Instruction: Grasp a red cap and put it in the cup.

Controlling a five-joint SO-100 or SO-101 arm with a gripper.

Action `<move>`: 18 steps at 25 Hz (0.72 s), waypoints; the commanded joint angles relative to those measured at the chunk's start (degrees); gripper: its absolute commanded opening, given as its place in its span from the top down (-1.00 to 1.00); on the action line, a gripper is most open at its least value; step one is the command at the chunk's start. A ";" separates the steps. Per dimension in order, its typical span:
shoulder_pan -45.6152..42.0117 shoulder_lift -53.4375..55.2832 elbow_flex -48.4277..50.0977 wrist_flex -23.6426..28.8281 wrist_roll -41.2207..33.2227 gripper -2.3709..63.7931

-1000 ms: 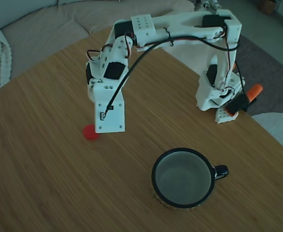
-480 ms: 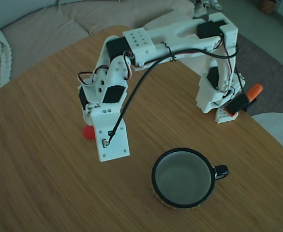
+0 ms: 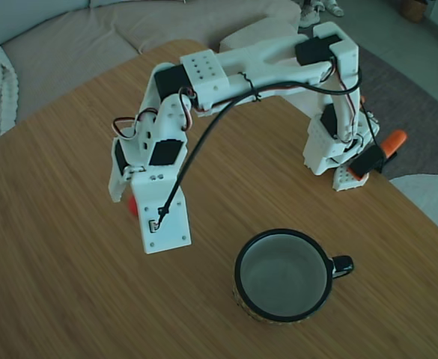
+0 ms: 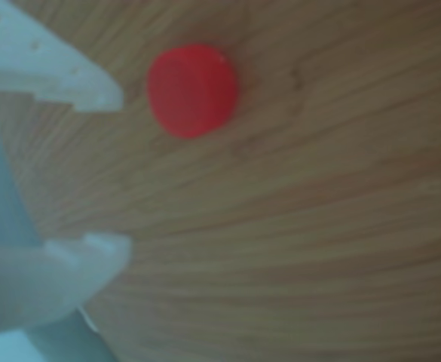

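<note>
I judge the step in hand to be the approach to the grasp; the red cap is not yet held and nothing lies in the cup.

Hand state: in the other view the hand is spread, its two white fingertips standing well apart with bare wood between them; neither fingertip touches the red cap.

Position of the red cap: it sits flat on the wooden surface; in the other view it lies just beyond the upper fingertip, ahead of the opening and off to that fingertip's side, not centred between the two; in the fixed view only a sliver of the red cap shows at the left edge of the white wrist housing, which covers the rest.

Position of the cup: upright on the surface, well apart from the red cap, to the right of it and nearer the bottom edge in the fixed view; its black handle points right; its mouth is open and unobstructed.

Next move, as I judge it: shift the hand sideways until the red cap is centred in the opening; advance until both fingertips flank it; then press them together; lift clear, carry over to the cup's mouth, release. The red cap is short and round; an off-centre closure could flick it away across the surface.
</note>
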 commanded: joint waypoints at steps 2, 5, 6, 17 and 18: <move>0.79 1.93 -3.43 -0.70 0.18 0.40; 2.11 1.93 -3.25 -0.70 0.44 0.41; 2.46 1.93 -3.16 -0.79 1.49 0.41; 4.75 1.05 -2.81 -3.08 5.27 0.09; 4.39 1.05 -3.16 -2.81 5.27 0.03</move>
